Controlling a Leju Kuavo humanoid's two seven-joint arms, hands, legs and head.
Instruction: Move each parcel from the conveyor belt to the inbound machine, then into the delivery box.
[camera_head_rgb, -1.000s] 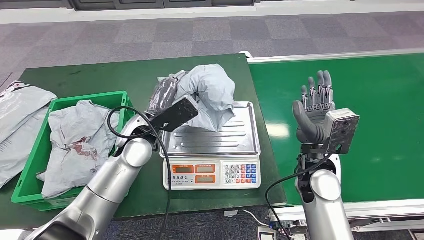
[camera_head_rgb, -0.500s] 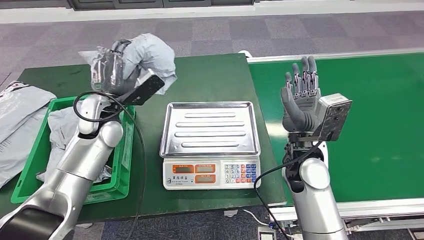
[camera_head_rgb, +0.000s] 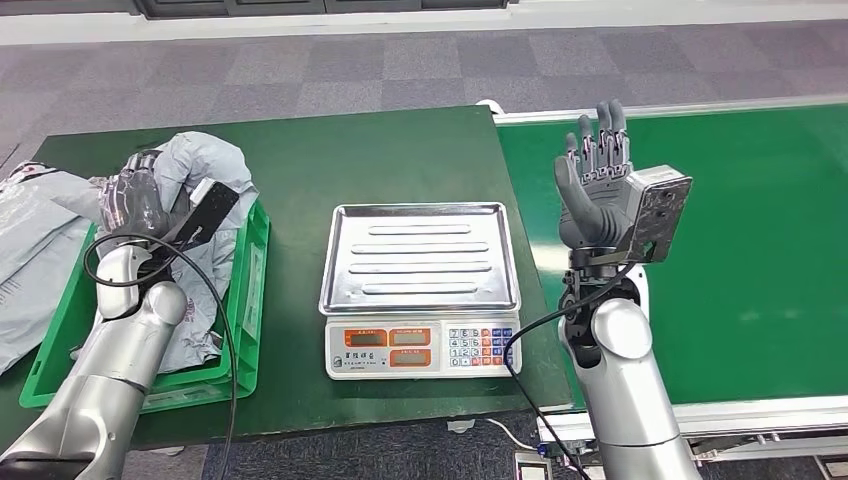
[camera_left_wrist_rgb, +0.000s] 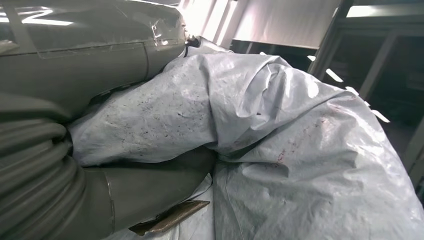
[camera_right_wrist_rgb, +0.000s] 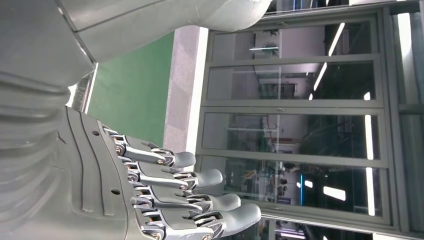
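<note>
My left hand (camera_head_rgb: 135, 198) grips a crumpled grey parcel (camera_head_rgb: 205, 165) over the far end of the green delivery box (camera_head_rgb: 250, 290). Up close, the left wrist view has the parcel (camera_left_wrist_rgb: 280, 150) wrapped by my thumb and fingers (camera_left_wrist_rgb: 75, 65). Other grey parcels (camera_head_rgb: 185, 340) lie inside the box. The inbound machine, a scale with a bare steel tray (camera_head_rgb: 420, 255), stands in the middle of the table. My right hand (camera_head_rgb: 595, 185) is raised upright and open at the conveyor belt's (camera_head_rgb: 760, 240) left edge, fingers (camera_right_wrist_rgb: 175, 195) spread and holding nothing.
More grey bags (camera_head_rgb: 30, 240) lie on the table left of the box. The scale's keypad and displays (camera_head_rgb: 425, 348) face me. A black cable (camera_head_rgb: 225, 330) loops from my left arm over the box. The dark green table (camera_head_rgb: 400, 150) stretches behind the scale.
My left hand has carried the parcel off the scale tray, leftward and down to the box. The right hand has risen slightly and stayed open.
</note>
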